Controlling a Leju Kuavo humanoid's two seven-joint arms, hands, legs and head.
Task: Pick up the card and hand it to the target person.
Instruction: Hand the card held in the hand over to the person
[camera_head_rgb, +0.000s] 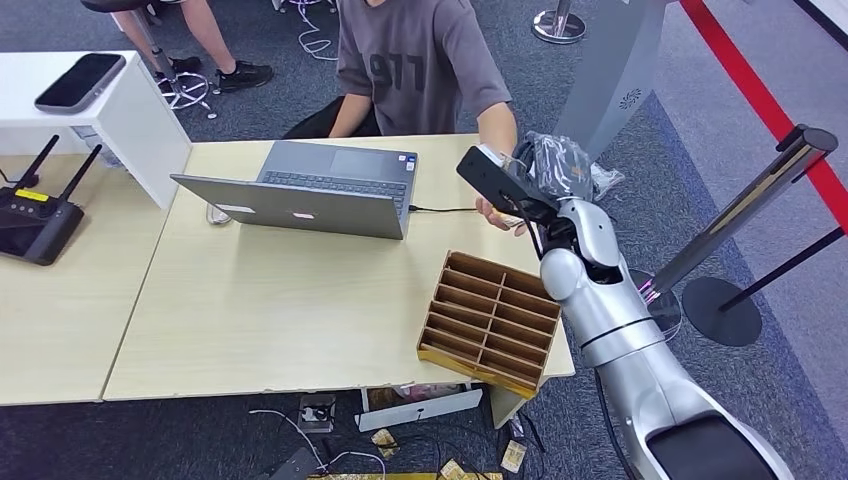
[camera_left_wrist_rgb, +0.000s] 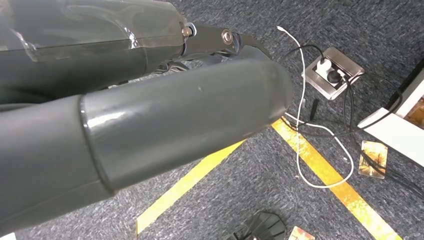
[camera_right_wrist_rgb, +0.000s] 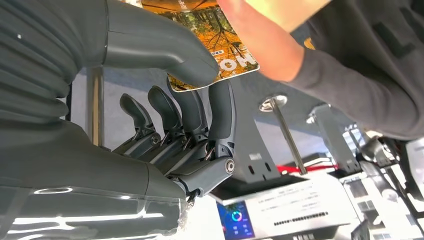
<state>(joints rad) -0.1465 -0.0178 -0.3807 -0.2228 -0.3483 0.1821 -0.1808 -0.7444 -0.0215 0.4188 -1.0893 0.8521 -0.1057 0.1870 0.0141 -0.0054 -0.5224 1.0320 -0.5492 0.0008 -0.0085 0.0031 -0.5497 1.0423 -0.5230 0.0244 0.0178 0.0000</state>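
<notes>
In the head view the right hand (camera_head_rgb: 530, 185) is raised over the far right corner of the table (camera_head_rgb: 260, 310), but plastic wrap and the dark wrist block cover most of it, so its fingers cannot be read there. The right wrist view shows them closely: the thick thumb and one dark finger pinch the card (camera_right_wrist_rgb: 210, 37), an orange and yellow printed card with large white letters, while the other fingers (camera_right_wrist_rgb: 165, 107) curl just beside it. The card's far end runs out of the picture, and part of its face is covered by the thumb. The person's hand (camera_right_wrist_rgb: 260, 42) lies against the card's other edge; whether that hand grips the card or only touches it cannot be told. The person (camera_head_rgb: 420, 65) sits at the far side of the table in a grey shirt, cut off above the shoulders.

The left hand (camera_left_wrist_rgb: 150, 105) appears as a large grey thumb and cover that hide much of its fingers, but it is released. Past it lie carpet, yellow floor tape (camera_left_wrist_rgb: 325, 170), a white cable (camera_left_wrist_rgb: 300, 100) and a floor socket (camera_left_wrist_rgb: 332, 72).

The brown wooden organiser (camera_head_rgb: 490, 320) sits at the table's near right corner, overhanging the edge slightly; its compartments look empty. An open laptop (camera_head_rgb: 310, 190) stands just in front of the person.
</notes>
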